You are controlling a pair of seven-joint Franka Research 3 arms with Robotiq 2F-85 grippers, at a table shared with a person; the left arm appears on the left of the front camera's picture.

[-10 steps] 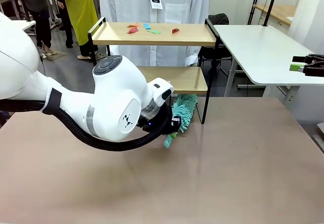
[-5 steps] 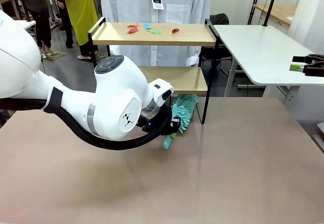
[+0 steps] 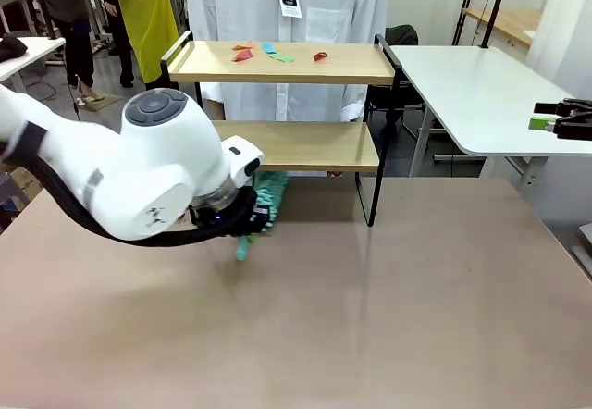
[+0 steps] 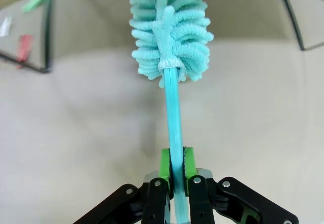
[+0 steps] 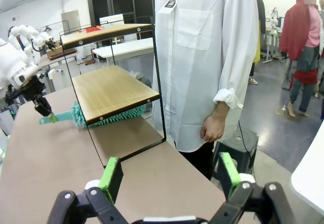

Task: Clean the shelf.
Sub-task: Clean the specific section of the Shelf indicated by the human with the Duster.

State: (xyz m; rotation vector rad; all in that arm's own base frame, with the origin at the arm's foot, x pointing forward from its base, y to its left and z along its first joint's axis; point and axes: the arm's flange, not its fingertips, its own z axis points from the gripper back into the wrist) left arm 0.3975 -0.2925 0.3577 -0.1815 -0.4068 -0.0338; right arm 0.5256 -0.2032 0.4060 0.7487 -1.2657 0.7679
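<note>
1. currently l hand [image 4: 175, 159] is clenched on the duster [image 4: 169, 36] by its teal stick, pads either side, low over the worktop [image 3: 416, 289]. r hand [image 5: 169, 176] hangs released, nothing in it, off to the side.
2. duster head sits under the lower board [image 3: 314, 145] of the shelf [image 3: 356, 62], fluff poking past the board's front edge in the r wrist view. can't tell if it touches board or worktop.
3. step in hand, i'd say: sweeping beneath the lower tier. to do it well: stick level w/ the board, long even strokes end to end, grip firm so the head doesn't twist.
4. edges: gap btw board and worktop looks tight. black frame post [image 3: 374, 196] bounds the right end, so stop short of it. open worktop in front gives room to pull back.
5. farther: top board [image 3: 213, 62] carries paper scraps [image 3: 268, 51], prob. next. side rails [image 3: 176, 53] would trap them at the ends. person [image 5: 202, 57] stands just behind the shelf, so don't fling debris off the back.
</note>
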